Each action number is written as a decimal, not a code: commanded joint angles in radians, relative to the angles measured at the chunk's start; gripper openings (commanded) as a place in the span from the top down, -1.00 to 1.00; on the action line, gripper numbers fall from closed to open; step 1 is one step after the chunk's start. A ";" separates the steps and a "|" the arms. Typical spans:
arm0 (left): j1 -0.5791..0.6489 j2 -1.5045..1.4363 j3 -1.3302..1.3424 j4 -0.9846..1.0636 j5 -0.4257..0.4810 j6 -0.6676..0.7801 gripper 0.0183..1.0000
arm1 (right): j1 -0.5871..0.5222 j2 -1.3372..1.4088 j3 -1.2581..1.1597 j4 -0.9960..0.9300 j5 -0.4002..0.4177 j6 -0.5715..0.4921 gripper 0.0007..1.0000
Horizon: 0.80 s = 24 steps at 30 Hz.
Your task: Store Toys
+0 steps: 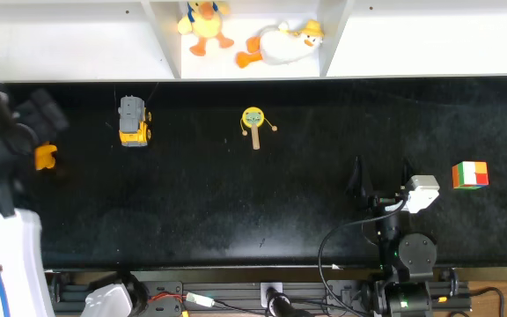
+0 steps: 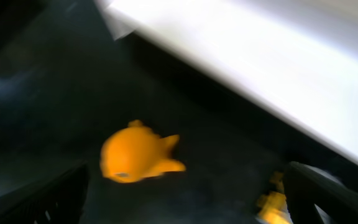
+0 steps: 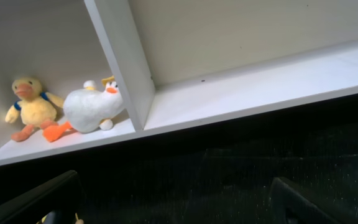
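Top view, nearest items first: the right gripper is well above the black table, right of centre. Its fingers are spread wide and hold nothing. A coloured cube lies on the table to the right of this gripper, apart from it.

The left gripper is at the far left of the table. Its fingers are also spread wide, with nothing between them. In the left wrist view an orange toy lies on the table ahead of the open fingers and is touched by neither. In the top view the same toy sits just beside the gripper.

Farther back, a yellow toy truck stands on the table, left of centre and well apart from the orange toy. A yellow rattle on a short stick lies near the middle of the table, between the truck and the right gripper and clear of both.

At the back edge stands a white shelf. In its middle compartment a yellow duck sits at the left, and a white duck lies on its side at the right. The right wrist view shows the two ducks just beside each other; whether they touch cannot be told.
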<state>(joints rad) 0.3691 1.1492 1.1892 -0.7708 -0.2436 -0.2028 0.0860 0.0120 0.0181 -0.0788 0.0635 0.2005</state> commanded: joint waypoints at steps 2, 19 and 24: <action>0.154 0.039 0.027 -0.026 -0.002 0.021 -1.00 | 0.005 -0.008 -0.014 0.006 0.008 -0.006 -0.99; 0.436 0.040 -0.099 -0.031 0.388 0.462 -1.00 | 0.005 -0.008 -0.014 0.006 0.008 -0.006 -0.99; 0.464 0.040 -0.163 0.032 0.546 0.616 -1.00 | 0.005 -0.008 -0.014 0.006 0.008 -0.006 -0.99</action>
<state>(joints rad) 0.8257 1.1988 1.0546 -0.7536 0.1532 0.2756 0.0860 0.0120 0.0181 -0.0784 0.0639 0.2012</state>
